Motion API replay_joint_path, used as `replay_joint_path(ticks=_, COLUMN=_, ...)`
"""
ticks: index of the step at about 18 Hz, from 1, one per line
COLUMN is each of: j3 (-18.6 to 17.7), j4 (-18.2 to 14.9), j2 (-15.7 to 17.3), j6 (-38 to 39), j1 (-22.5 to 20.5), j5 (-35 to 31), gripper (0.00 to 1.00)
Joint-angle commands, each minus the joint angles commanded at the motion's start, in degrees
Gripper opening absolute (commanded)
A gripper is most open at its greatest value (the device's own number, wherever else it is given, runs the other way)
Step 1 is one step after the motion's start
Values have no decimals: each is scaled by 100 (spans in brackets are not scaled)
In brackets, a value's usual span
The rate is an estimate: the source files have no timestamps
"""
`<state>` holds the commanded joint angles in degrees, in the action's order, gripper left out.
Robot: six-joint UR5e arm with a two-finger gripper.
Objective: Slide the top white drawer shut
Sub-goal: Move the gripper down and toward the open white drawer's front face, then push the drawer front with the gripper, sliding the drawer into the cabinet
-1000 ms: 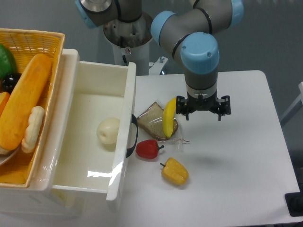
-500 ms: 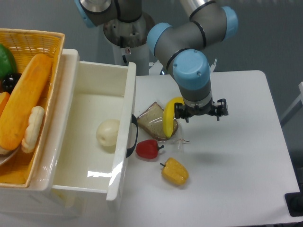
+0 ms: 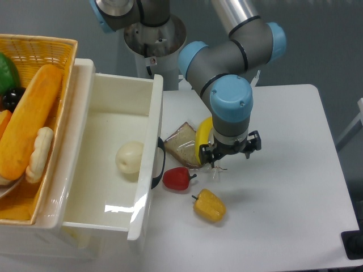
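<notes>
The gripper (image 3: 229, 153) hung over the white table (image 3: 283, 187) just right of the banana (image 3: 201, 140), holding nothing; its fingers were wide apart. Left of the banana, past the bread slice (image 3: 182, 144) and red pepper (image 3: 177, 178), the top white drawer (image 3: 113, 164) stood pulled out, a pale round item (image 3: 129, 157) inside. No writing was readable.

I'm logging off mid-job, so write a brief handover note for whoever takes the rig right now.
Gripper: empty, hanging over the table to the right of the banana; the fingers are wide open.
Top white drawer: pulled fully out, a pale round item inside, black handle facing the arm.
Red pepper lies just in front of the drawer front, yellow pepper and bread nearby.
Done: nothing yet. Left: reach the drawer front and push it shut.
</notes>
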<state>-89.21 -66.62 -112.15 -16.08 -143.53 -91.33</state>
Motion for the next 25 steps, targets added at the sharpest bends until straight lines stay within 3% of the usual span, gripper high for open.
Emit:
replay_joint_path(ticks=4, j3=-53, j4=-9, j2=9, j6=-61, j1=18, j5=597, gripper=100)
replay_joint_path(ticks=25, j3=17, j4=0, j2=-35, j6=-114, j1=475, j5=704, gripper=100)
